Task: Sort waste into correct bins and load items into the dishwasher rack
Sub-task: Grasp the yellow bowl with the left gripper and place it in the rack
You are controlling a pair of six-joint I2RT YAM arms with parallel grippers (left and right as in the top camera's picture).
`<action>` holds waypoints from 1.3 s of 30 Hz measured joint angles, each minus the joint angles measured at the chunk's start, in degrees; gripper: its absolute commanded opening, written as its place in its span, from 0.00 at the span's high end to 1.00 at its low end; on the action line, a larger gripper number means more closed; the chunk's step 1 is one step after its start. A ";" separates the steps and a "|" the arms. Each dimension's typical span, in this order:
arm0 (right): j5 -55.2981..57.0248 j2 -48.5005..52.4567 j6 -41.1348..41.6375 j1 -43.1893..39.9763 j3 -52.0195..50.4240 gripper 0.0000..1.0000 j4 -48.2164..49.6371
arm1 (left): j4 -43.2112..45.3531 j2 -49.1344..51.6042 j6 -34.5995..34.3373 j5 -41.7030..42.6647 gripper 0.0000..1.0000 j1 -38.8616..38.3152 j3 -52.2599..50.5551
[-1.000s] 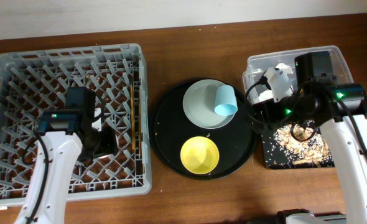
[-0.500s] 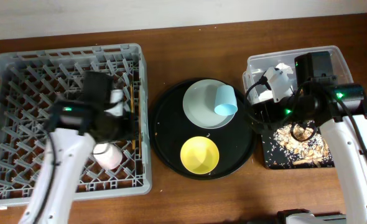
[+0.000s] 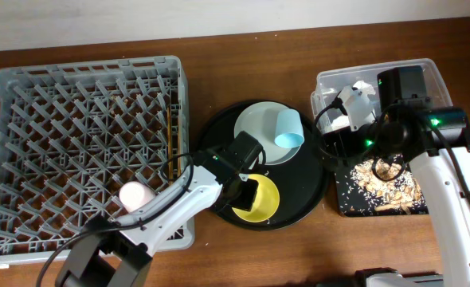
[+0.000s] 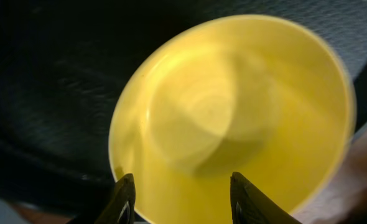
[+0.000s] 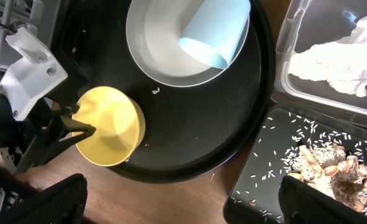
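Bowl [image 3: 256, 198] sits upright on the front part of the round tray [image 3: 211, 151], between the rack [image 3: 28, 231] and the bins [image 3: 362, 199]. The left gripper [image 4: 182, 200] is directly above it, jaws parted and empty. In the wrist view one fingertip [image 4: 124, 198] lies over the bowl's edge and the other over its inside, with most of the bowl ahead of them. Contact cannot be confirmed. The bowl is round, so no long axis limits the jaw angle. The right gripper [image 5: 183, 202] hangs by the bins, jaws spread and empty, well apart from the bowl, so the left arm is nearer. Judgement: the coming move needs a descent that brackets the rim.
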 measured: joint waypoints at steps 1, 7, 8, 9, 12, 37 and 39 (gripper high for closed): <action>0.00 0.00 0.00 0.00 0.00 0.01 0.00 | -0.74 0.00 0.00 -1.60 0.53 0.00 0.00; 0.00 0.00 0.00 0.00 0.00 0.01 0.00 | -1.57 0.00 -0.17 -6.62 0.66 0.00 0.00; 0.00 0.00 -0.02 0.00 0.00 0.01 0.00 | -1.55 0.00 -0.63 -6.71 0.66 -0.07 -0.11; 0.02 0.00 0.00 0.00 0.00 0.01 0.02 | 0.37 -0.02 -1.22 -7.04 0.83 -0.39 -1.68; 0.00 0.00 0.00 0.00 0.00 0.01 0.00 | 2.80 0.09 -2.38 -7.26 1.00 -0.76 -5.60; 0.00 0.00 0.02 0.00 0.00 0.01 0.02 | 7.10 4.11 -2.10 -10.97 0.71 -12.63 3.13; 0.00 0.00 -0.02 0.00 0.00 0.01 0.00 | 7.17 5.57 -2.14 -13.88 0.83 -12.52 3.13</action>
